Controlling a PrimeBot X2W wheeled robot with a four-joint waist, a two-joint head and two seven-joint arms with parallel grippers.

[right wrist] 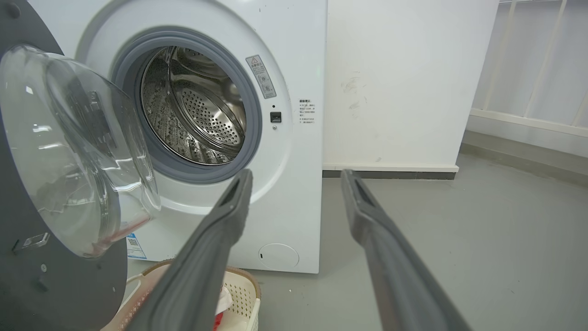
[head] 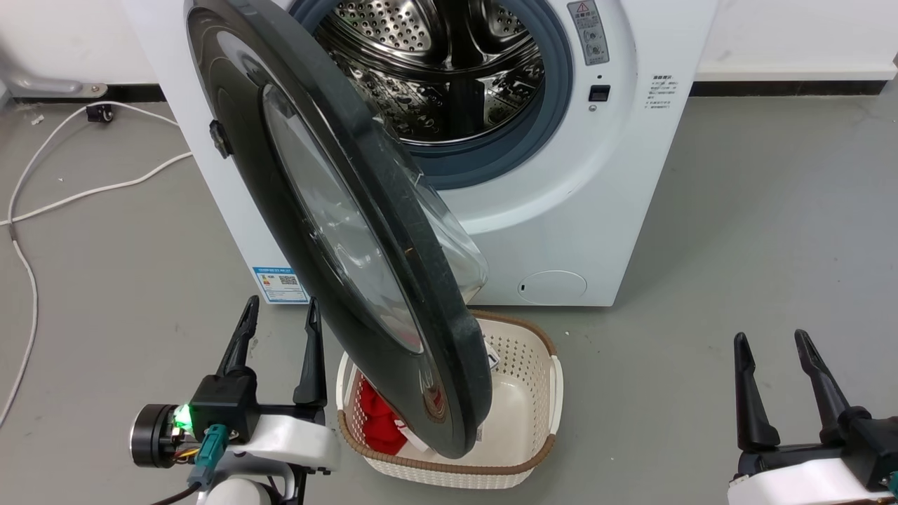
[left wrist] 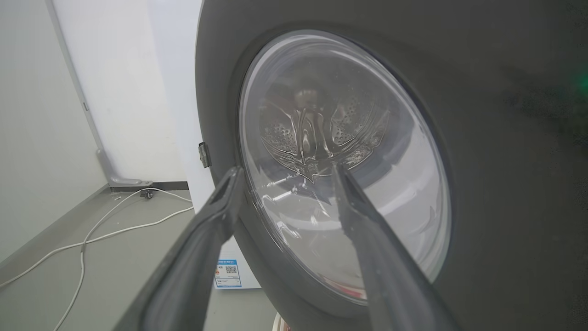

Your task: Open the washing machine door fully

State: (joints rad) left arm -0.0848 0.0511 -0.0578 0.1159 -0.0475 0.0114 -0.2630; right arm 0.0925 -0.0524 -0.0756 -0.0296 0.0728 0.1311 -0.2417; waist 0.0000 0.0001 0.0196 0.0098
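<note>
The washing machine door [head: 330, 210], black-rimmed with a bulging clear glass bowl, stands swung out roughly square to the white washer [head: 575, 182], hinged at its left. The steel drum [head: 449, 63] shows behind it. My left gripper [head: 280, 312] is open at the lower left, its right finger close beside the door's outer face, holding nothing. In the left wrist view the door's glass [left wrist: 340, 156] sits just beyond the open left gripper [left wrist: 285, 171]. My right gripper [head: 772, 340] is open at the lower right, far from the door. The right wrist view has the door's inner bowl [right wrist: 73, 147] left of the right gripper [right wrist: 296, 174].
A white laundry basket [head: 540, 393] with red cloth [head: 375, 421] inside stands on the grey floor under the door's lower edge. White cables [head: 42, 203] trail across the floor at the left. A white wall [right wrist: 404, 78] rises right of the washer.
</note>
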